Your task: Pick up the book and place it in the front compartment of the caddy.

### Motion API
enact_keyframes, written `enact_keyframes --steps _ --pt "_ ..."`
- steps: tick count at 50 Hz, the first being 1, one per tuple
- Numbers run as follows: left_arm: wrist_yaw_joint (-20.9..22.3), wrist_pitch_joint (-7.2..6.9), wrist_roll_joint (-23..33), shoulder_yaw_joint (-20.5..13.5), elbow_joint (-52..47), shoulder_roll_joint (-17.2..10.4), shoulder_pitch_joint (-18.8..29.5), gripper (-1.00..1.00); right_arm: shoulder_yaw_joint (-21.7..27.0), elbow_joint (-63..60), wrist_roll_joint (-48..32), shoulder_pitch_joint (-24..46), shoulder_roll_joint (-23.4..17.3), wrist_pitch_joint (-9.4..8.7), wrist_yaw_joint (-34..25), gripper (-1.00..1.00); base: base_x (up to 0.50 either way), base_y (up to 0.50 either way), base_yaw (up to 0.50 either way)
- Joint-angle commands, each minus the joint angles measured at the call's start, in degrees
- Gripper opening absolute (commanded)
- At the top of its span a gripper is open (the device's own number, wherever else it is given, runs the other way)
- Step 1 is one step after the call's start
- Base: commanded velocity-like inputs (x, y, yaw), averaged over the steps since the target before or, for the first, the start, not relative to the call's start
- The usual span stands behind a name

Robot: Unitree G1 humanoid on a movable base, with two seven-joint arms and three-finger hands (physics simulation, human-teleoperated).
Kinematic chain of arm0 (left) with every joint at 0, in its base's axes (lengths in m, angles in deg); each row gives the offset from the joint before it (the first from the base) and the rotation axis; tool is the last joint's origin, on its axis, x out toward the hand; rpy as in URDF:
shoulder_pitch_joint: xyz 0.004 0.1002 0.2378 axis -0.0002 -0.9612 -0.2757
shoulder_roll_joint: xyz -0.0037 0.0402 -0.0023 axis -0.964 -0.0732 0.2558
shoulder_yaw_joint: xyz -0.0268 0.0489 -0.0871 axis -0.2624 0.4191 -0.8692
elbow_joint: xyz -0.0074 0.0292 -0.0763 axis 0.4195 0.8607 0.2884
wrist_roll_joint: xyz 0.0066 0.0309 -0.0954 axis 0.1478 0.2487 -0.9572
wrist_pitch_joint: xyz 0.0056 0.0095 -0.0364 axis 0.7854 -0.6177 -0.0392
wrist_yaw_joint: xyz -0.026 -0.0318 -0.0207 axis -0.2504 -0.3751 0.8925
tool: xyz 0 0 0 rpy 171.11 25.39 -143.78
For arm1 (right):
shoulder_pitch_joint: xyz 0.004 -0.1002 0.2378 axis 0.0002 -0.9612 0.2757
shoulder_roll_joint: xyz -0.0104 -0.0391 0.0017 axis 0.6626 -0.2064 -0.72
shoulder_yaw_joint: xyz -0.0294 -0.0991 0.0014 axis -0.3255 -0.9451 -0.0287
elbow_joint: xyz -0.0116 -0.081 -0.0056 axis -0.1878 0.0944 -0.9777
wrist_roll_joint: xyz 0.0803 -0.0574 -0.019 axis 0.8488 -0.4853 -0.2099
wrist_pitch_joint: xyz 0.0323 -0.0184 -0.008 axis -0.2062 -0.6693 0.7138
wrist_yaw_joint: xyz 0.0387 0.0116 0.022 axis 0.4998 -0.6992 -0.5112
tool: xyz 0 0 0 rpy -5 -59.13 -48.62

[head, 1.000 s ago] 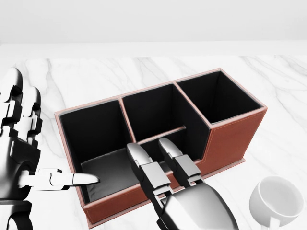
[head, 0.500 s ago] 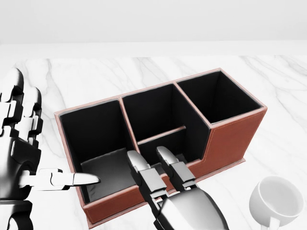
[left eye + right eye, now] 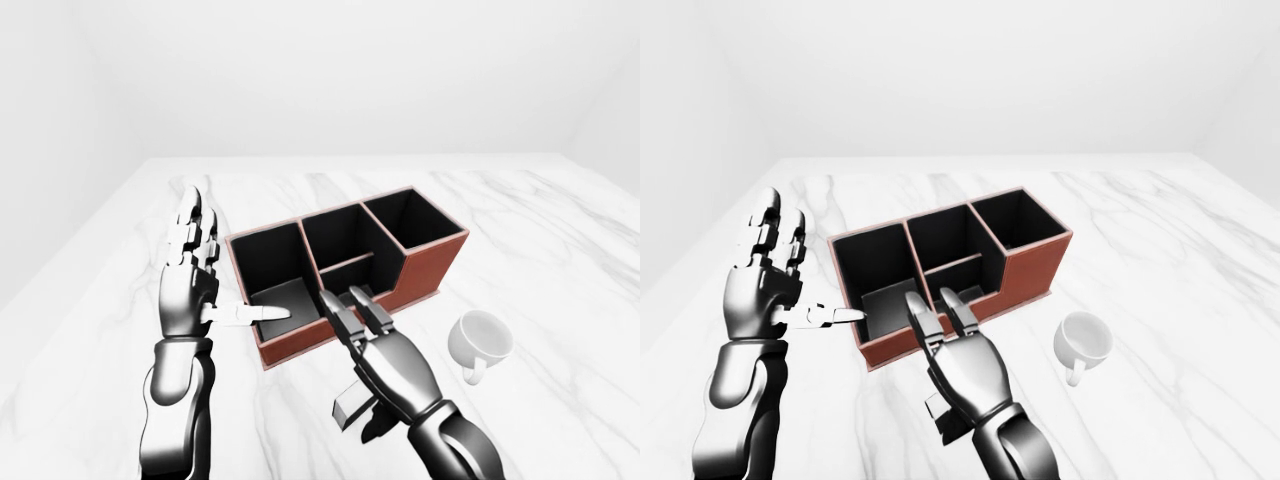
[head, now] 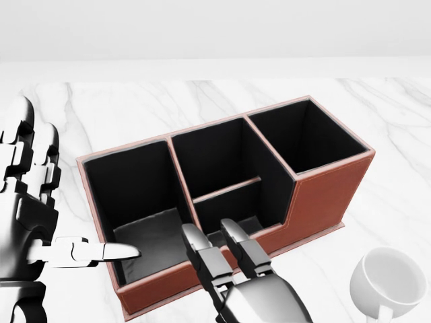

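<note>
Both hands are released: left hand fingers splayed, thumb over the caddy rim; right hand extended fingers touch its low wall.

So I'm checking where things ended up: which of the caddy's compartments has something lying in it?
None: the leftmost compartment of the caddy in the head view shows only its bare dark floor, by the left hand's thumb. The others look bare.

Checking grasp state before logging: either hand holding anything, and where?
Nothing held. Left hand is open beside the caddy; right hand is open, fingers extended toward its low wall.
</note>
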Motion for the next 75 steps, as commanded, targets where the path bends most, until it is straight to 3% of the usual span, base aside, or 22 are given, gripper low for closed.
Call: enact_keyframes --steps 1,39,75 --pt "0.0 0.0 0.0 0.1 0.0 0.0 -0.1 1.0 -0.2 2.4 0.8 -0.6 -0.7 0.0 2.3 1.0 0.0 0.0 0.0" --pt "0.0 0.0 0.2 0.3 0.3 0.1 -0.1 1.0 0.4 10.4 2.2 -0.8 -1.3 0.0 7.5 1.0 0.0 0.0 0.0" --pt "-0.1 0.0 0.2 0.3 0.2 0.1 -0.1 1.0 1.6 12.8 0.7 1.8 0.5 0.0 5.4 1.0 0.0 0.0 0.0"
